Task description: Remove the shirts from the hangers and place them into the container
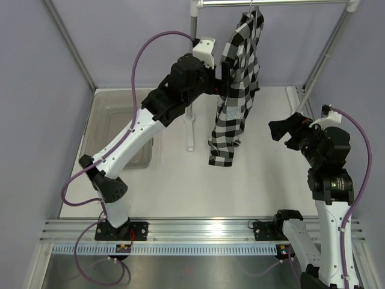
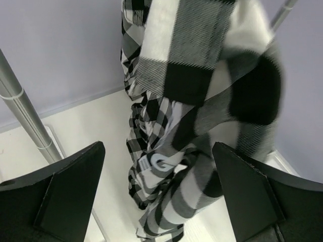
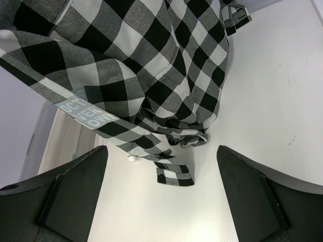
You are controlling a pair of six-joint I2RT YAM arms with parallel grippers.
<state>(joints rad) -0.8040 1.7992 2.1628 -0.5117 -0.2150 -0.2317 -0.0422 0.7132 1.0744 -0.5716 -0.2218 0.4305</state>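
Standing beside the shirt (image 1: 237, 90), the rack post (image 1: 193, 27) flanks the left hand (image 2: 157, 148).

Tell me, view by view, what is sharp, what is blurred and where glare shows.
Top external: evenly lit and sharp, with small glints on the grooved metal rail at the near edge. Left wrist: the black-and-white checked fabric shirt is smeared and soft on the right, close to the lens. Right wrist: its checks and the grey printed label strip are crisp.
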